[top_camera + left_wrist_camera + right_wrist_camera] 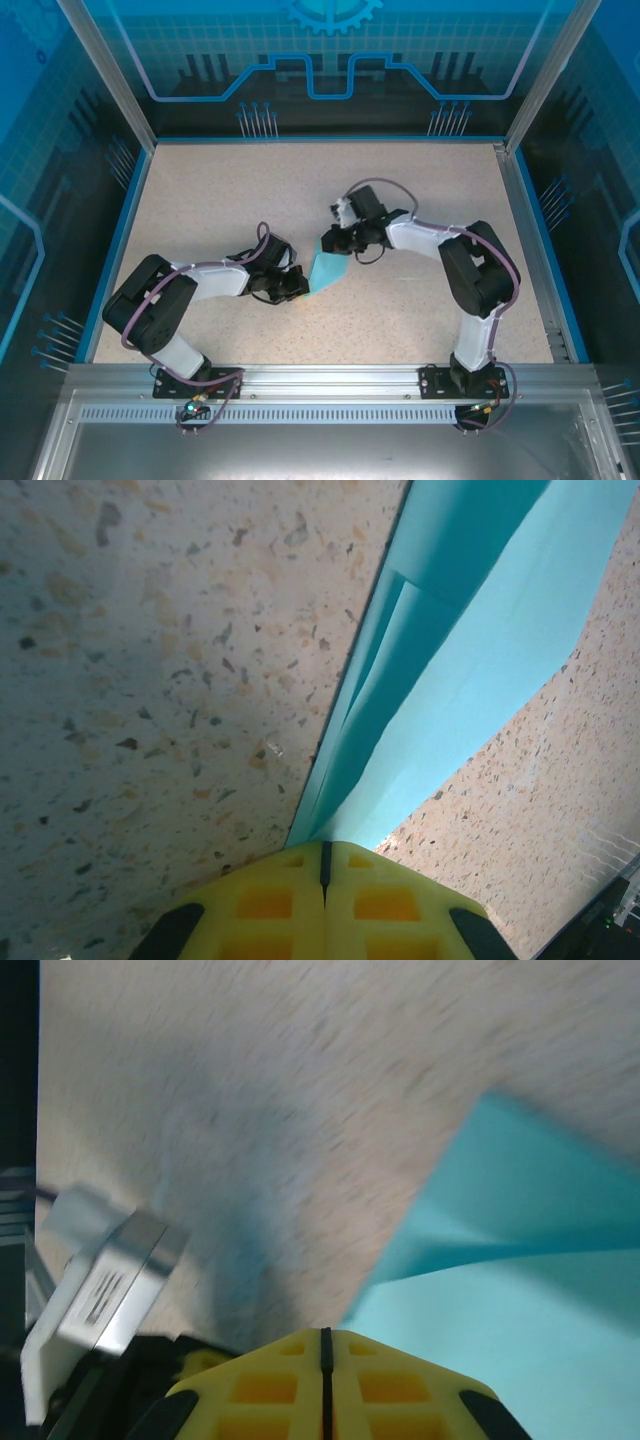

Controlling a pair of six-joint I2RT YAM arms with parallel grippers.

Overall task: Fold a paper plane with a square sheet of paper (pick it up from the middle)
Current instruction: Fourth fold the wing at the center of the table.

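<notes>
The speckled table [200, 200] takes up most of the enclosure. The two arms reach in from the near edge and meet close to its middle. The left arm [190, 285] lies low, elbow out to the side. The right arm [440, 245] curls in from the other side.

Between them is the sheet of paper [328, 270], light blue and no longer a flat square. From above it reads as a small, narrow, angled shape. From the left wrist, the sheet of paper [470, 630] shows overlapping layers with a long crease running away from the claw. One long edge seems to rise off the table, though I can't tell how much of it is lifted.

The left claw [297, 287] is at the sheet's near-left end. Close up, the left claw [325, 845] has its yellow fingers pressed together, with the folded edge coming straight out of the seam, so it looks to be pinching the paper. The right claw [330, 243] is at the far end. In its blurred wrist picture the right claw [325, 1332] is likewise closed tight, and the sheet of paper [520, 1290] runs right up to its tips, so it is probably pinching that end too.

My guess is that they're midway through folding, with early creases made and the sheet gripped at both ends to set up the next fold. That move calls for one claw to anchor its end. The other must carry its flap across and line up the edges before pressing, without tugging the thin paper into a tear or letting it slip out.
</notes>
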